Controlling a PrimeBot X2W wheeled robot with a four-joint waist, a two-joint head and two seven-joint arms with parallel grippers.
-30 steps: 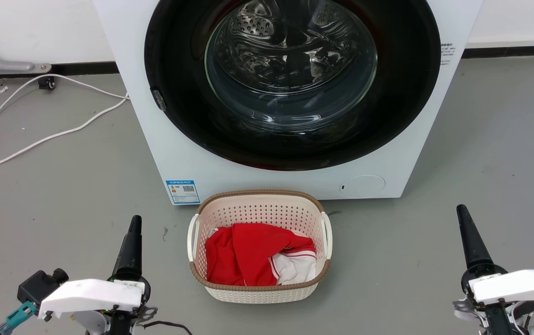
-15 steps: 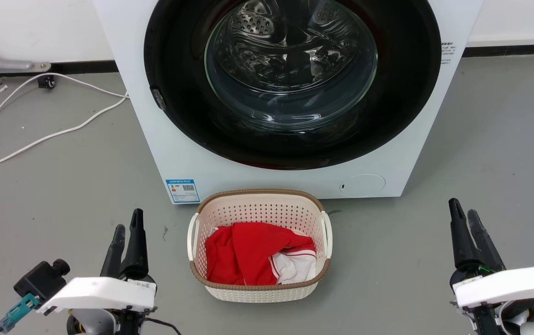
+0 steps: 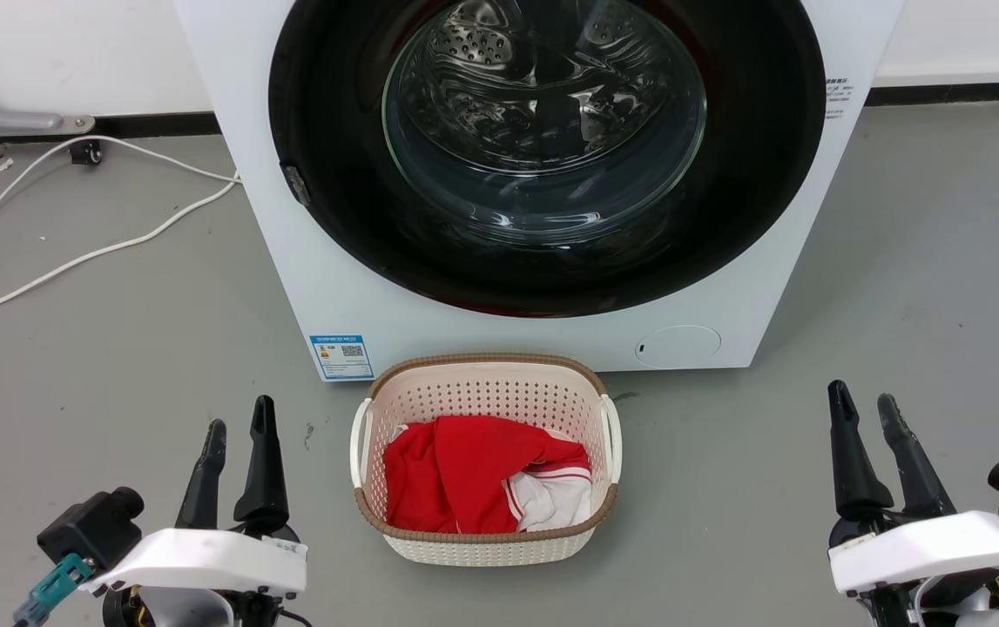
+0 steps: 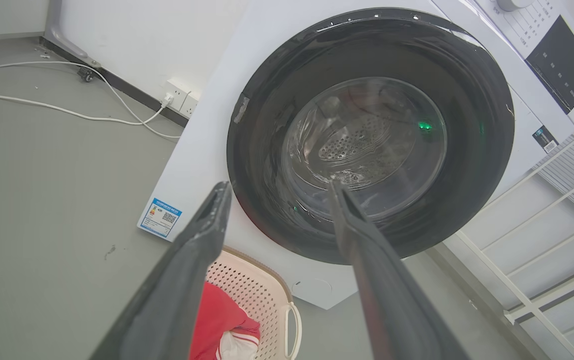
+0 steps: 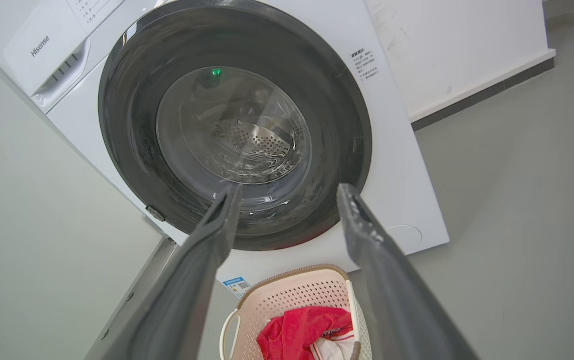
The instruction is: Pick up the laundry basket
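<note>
The small cream-white perforated plastic laundry basket (image 3: 486, 550), rounded-rectangular with a brown woven-look rim, stands on the grey floor (image 3: 116, 366) just in front of the white front-loading washing machine (image 3: 325, 287); a red and white garment (image 3: 455, 475) lies inside it. The left hand (image 3: 240, 414) hovers left of the basket, fingers spread, apart from the white side handle (image 3: 361, 440); the right hand (image 3: 861, 392), likewise spread, is well apart on the other side. I judge the task barely begun; closing in, gripping the handles and lifting all remain.
</note>
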